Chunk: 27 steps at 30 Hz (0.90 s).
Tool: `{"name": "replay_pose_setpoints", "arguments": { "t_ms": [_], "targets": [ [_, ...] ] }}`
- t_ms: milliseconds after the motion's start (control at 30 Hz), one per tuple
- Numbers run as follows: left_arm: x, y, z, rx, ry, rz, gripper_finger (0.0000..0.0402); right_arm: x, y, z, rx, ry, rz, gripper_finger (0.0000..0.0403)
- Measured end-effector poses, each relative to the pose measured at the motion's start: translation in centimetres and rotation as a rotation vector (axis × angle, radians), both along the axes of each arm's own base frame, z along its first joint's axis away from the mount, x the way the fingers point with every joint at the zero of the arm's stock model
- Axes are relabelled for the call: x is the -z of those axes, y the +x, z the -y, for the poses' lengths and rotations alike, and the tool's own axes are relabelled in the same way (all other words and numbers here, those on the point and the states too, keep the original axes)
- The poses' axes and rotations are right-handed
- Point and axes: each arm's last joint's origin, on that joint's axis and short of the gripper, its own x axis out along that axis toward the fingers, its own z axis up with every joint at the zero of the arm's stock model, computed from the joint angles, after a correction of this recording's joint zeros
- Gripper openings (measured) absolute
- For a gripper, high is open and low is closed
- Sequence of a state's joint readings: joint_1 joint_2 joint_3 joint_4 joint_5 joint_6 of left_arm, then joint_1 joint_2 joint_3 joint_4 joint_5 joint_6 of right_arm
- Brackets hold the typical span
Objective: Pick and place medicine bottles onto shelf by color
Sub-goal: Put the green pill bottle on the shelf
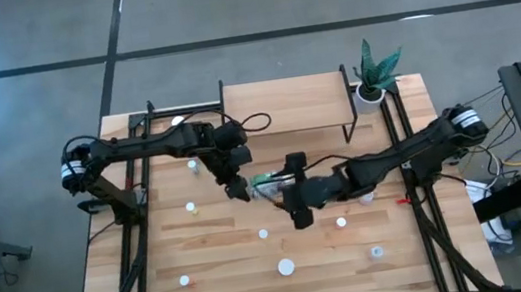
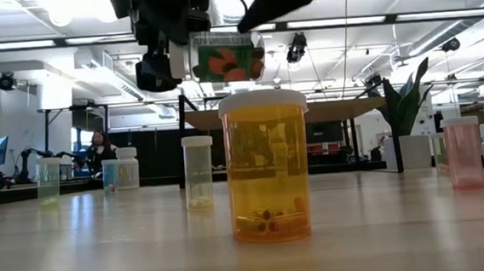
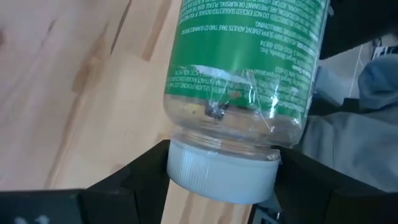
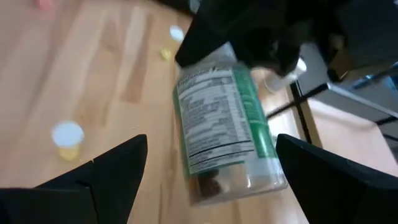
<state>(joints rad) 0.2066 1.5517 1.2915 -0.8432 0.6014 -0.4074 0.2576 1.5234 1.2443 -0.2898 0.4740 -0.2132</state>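
A clear medicine bottle (image 1: 265,181) with a green label and white cap is lifted off the table at its middle, lying level between my two grippers. My left gripper (image 1: 239,187) is shut on it. My right gripper (image 4: 211,146) is open, with its fingers on either side of the bottle's base end (image 4: 230,180), apart from it. The shelf (image 1: 285,102) stands at the table's far edge on black legs. Several small white-capped bottles stand upright on the table, among them a large orange one (image 2: 267,168) near the near edge. My left gripper pinches the bottle's white cap (image 3: 221,174) between its two fingers (image 3: 146,171), coming at a slant from the table's left. The bottle is lifted clear and lies on its side (image 2: 224,56), with its body pointing toward my right gripper.
A white pot with a green plant (image 1: 372,76) stands at the shelf's right end. Small bottles are scattered across the near half of the table (image 1: 190,208), (image 1: 263,233), (image 1: 340,222), (image 1: 376,250), (image 1: 184,279). Two more stand at far left (image 1: 192,164), (image 1: 178,122).
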Motion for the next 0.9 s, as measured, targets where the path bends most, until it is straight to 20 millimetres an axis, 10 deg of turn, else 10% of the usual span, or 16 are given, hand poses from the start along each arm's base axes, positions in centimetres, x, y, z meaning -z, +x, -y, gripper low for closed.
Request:
{"name": "replay_pose_setpoints", "arguments": {
  "t_ms": [400, 900],
  "targets": [
    [-0.3, 0.3, 0.0, 0.006, -0.055, 0.041, 0.0218, 2.2, 4.9, -0.8, 0.073, -0.192, -0.243, 0.0343],
    [-1.7, 0.2, 0.1, 0.158, 0.077, 0.200, 0.0280, 0.7, 3.0, -0.4, 0.081, -0.139, -0.221, 0.0260]
  ]
}}
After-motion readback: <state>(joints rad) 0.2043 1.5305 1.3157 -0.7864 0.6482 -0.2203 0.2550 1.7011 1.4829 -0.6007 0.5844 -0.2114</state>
